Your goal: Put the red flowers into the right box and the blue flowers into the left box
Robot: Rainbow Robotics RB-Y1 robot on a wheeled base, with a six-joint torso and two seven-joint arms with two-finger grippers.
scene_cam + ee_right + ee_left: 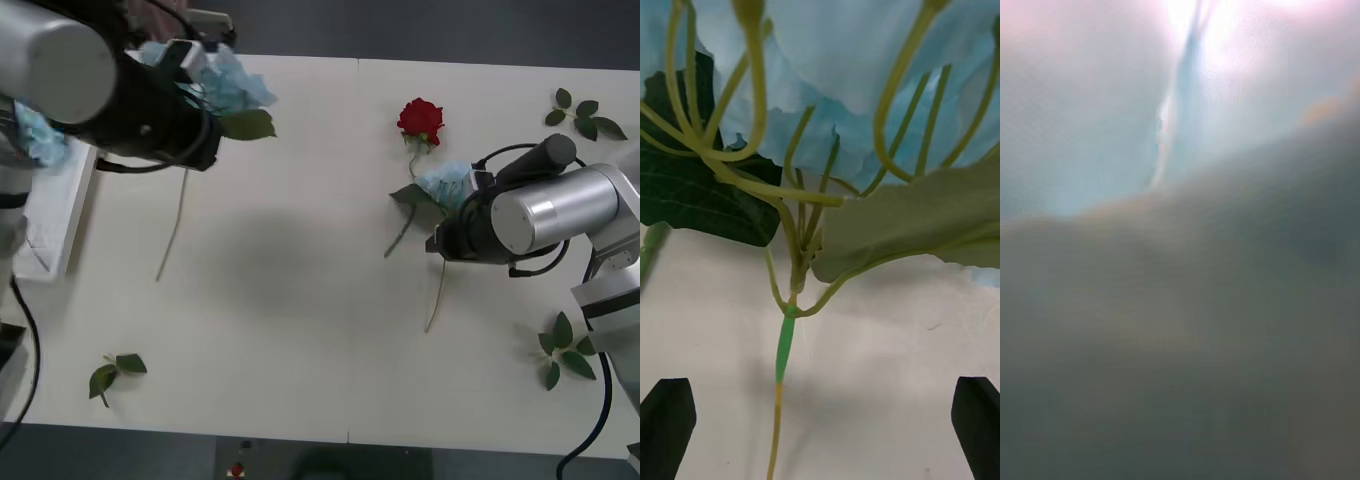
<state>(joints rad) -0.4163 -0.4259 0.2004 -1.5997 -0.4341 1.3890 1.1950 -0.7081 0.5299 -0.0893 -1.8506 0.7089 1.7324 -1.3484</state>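
— Across the frame, what carries everything?
— A cream bench (300, 330), dark floor beyond its far edge.
— The flowers?
— A red rose (421, 118) upper right, bloom away from the robot. Beside it a blue hydrangea (447, 184), stem toward the lower edge, under the spread right end effector (820, 427). Another hydrangea (235, 80) hangs upper left at the left arm; its end effector's grip I cannot tell.

You will find no text, label, brand, number or sign that can be read anywhere in these views.
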